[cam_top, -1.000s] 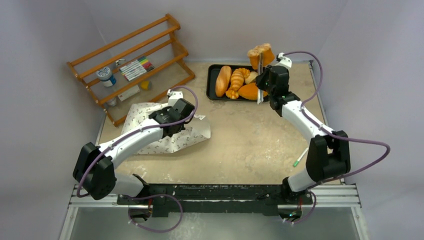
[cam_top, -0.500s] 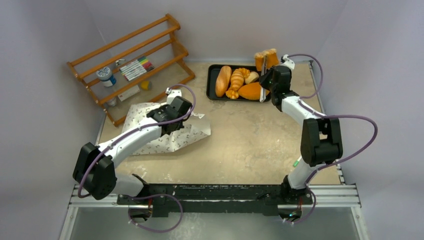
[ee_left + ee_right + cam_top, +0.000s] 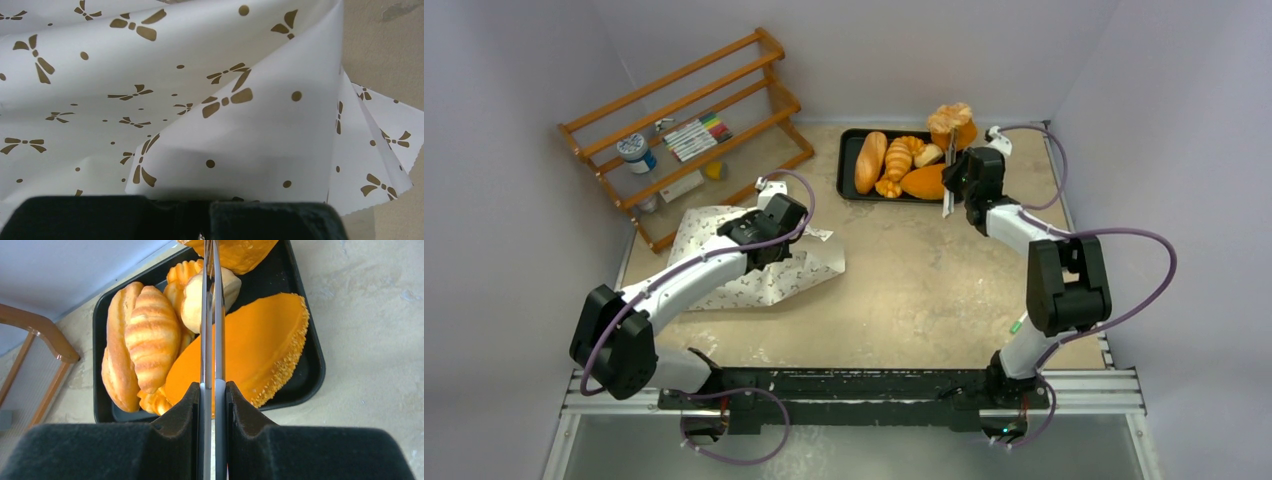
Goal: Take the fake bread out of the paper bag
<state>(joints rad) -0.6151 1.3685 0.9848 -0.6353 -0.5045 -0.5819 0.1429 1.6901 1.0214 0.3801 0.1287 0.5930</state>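
The paper bag, off-white with dark bow-like marks, lies crumpled at the table's left. My left gripper is shut on a fold of the paper bag, and its fingers are pressed together at the paper's edge. My right gripper is shut on a pair of metal tongs. The tongs pinch an orange piece of fake bread above the back right corner of the black tray. That piece of fake bread shows at the tongs' tip in the right wrist view.
The black tray holds a long loaf, a croissant, a pale roll and a seeded orange slice. A wooden rack with markers and a jar stands back left. A green pen lies at the right.
The right arm has folded in and turned its wrist, bringing the tongs with the bread slightly right and down toward the tray's back right corner. The left arm has stayed still on the bag.
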